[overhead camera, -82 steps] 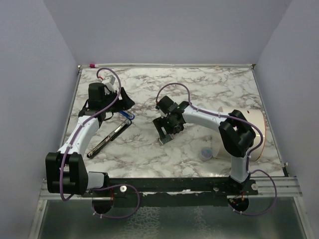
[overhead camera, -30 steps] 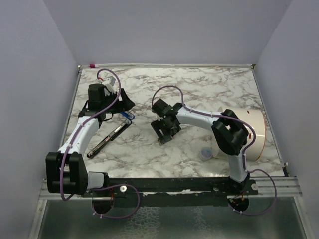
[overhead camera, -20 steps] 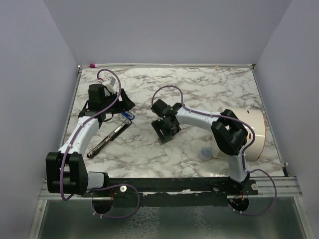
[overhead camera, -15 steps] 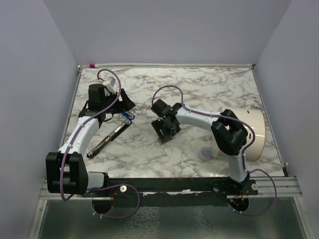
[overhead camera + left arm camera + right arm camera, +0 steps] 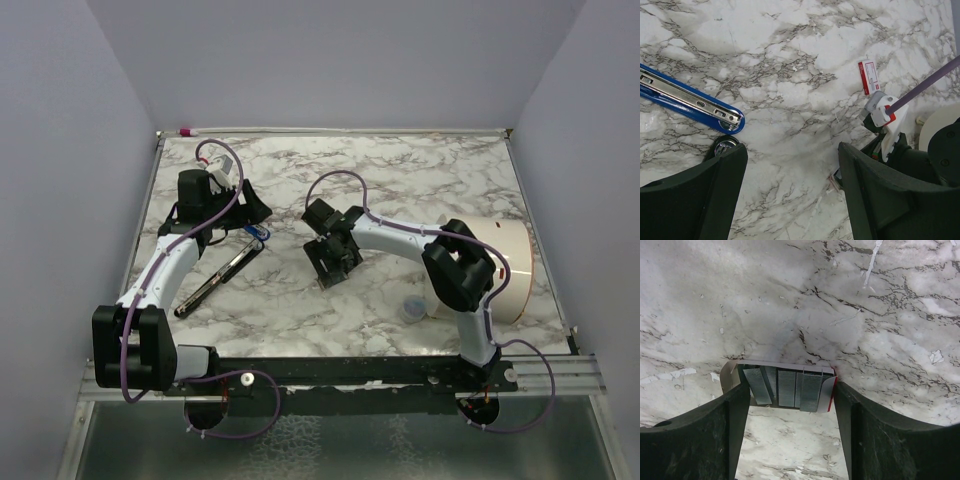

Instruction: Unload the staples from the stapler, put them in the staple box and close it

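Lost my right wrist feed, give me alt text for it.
Short strips of silvery staples lie side by side in a small grey holder with a red right edge, set between the fingertips of the right gripper. Its black fingers flank both ends; whether they squeeze it cannot be told. Underneath is a white marble table with grey veins.

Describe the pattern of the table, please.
The table is white marble with dark grey veins; the left wrist view shows it best.
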Motion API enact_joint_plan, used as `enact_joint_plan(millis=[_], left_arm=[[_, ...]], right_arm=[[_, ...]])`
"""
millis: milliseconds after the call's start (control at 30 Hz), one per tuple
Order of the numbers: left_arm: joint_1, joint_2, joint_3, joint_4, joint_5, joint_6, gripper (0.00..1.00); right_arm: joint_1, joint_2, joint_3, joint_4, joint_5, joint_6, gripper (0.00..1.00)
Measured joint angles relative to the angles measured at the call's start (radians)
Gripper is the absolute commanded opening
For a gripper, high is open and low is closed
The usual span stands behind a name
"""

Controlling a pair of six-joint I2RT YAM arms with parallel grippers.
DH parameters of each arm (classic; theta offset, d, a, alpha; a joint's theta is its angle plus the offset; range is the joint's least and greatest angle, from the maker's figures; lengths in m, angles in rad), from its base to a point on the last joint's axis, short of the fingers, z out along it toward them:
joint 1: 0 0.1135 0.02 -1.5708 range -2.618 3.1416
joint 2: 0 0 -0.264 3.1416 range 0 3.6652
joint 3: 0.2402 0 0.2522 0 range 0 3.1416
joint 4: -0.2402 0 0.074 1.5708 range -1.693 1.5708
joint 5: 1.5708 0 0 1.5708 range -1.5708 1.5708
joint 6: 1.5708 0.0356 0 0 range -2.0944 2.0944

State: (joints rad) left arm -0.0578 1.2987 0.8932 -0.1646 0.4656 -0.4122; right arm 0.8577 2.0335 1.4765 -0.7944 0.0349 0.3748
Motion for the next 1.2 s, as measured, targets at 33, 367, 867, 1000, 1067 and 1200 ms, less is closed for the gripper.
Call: enact_joint_plan(millis=[33,367,867,1000,1067,1200], left_arm=[[0.000,0.000,0.000,0.000,0.000,0.000,0.76],[0.000,0.000,-0.001,0.001,0.013,-0.001,0.76],[0.000,0.000,-0.005,0.016,0.024,-0.005,0.76],[0.000,0.000,-0.005,0.017,0.025,-0.005,0.76],[0.000,0.000,-0.005,0.018,0.025,-0.005,0.76],[0.000,0.000,-0.005,0.019,0.025,-0.005,0.76]], right_arm=[[0.000,0.002,0.005,-0.003,0.002,0.002,0.66],[0.000,0.015,0.021,-0.016,0.027,0.017,0.54],[0.000,0.015,0.024,-0.016,0.027,0.017,0.62],[0.000,0.015,0.024,-0.016,0.027,0.016,0.62],[0.000,0.015,0.024,-0.016,0.027,0.014,0.62],[0.000,0.013,0.018,-0.016,0.027,0.013,0.57]])
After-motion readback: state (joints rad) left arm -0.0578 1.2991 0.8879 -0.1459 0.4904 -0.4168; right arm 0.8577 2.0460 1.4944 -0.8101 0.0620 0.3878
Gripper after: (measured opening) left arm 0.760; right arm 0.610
